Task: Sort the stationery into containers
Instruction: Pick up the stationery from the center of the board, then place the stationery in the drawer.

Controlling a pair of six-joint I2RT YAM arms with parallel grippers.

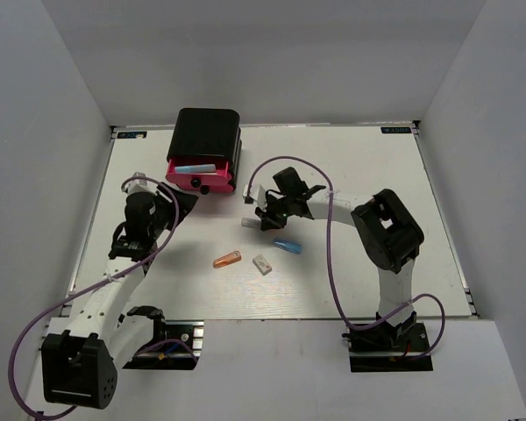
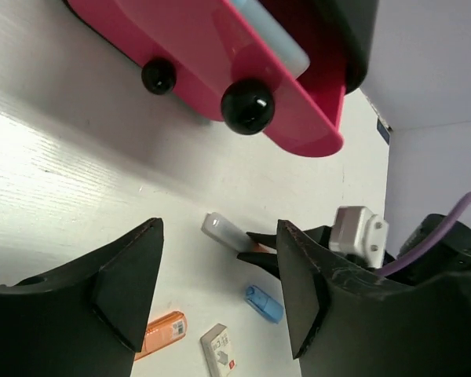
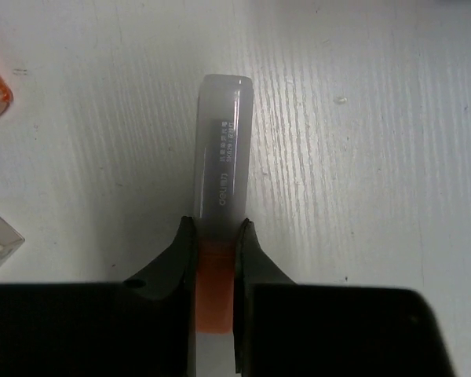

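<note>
— Stationery containers first: black rounded plastic box at the far side of the white table, left of centre. Its flat pink drawer with a black knob is out toward the arms.
— Anything in it?
— One light blue stubby bar, lying flat inside that drawer.
— Grippers?
— Left gripper sits just in front of the drawer, jaws spread wide, nothing between them. Right gripper is low at mid-table, jaws pinched on the orange end of an orange-and-grey bar. The grey end sticks out past the fingertips. It's down at table level, can't tell if it's lifted.
— Loose pieces?
— Three on the table, near the right gripper on the arms' side: darker blue bar, translucent orange bar, small whitish-grey block between them. None touching.
</note>
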